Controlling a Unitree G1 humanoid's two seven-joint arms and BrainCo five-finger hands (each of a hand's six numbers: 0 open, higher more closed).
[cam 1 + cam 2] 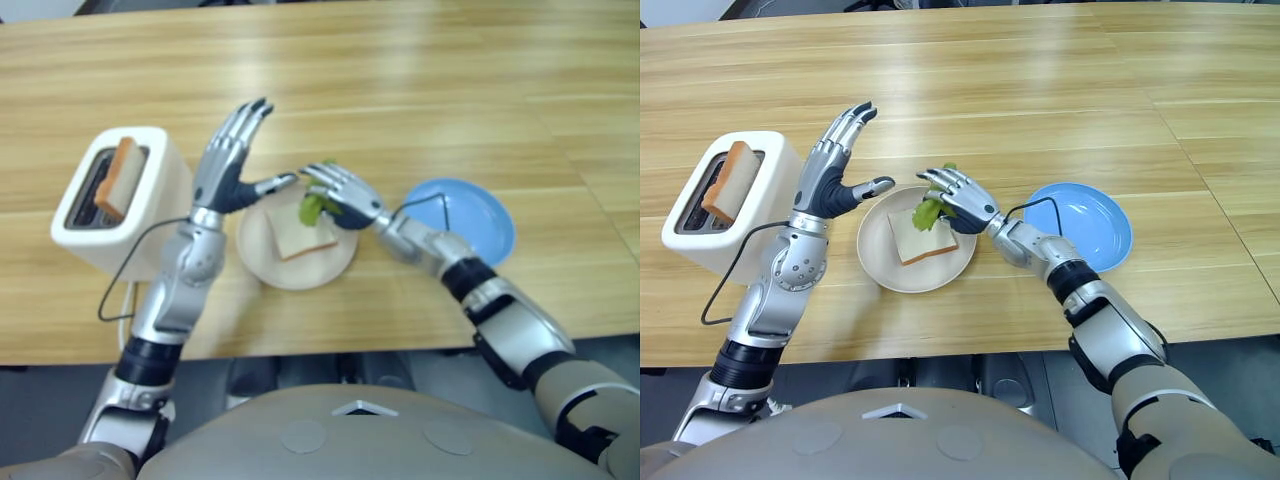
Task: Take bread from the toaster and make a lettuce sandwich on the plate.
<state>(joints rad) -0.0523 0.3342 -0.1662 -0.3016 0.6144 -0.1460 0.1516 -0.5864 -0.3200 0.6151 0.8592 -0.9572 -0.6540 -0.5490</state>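
One bread slice (922, 240) lies on the plate (878, 264), my right hand (965, 205) curled round lettuce (928, 212) just above it. Second slice (728, 180) waits in the toaster (745, 235), left, not yet fetched; my left hand (828, 178) open, empty, beside it.

— How's the light on your end?
— Bright and even, coming from overhead, I'd say. The table (1040, 80) has a soft pale sheen across its far boards.
— Any shadows?
— Faint, soft-edged ones. I see a thin one along the near rim of the blue plate (1095, 225) and another under the toaster (700, 250).
— Glare?
— Small highlights on the metal of the left hand (830, 170) and right hand (965, 200).
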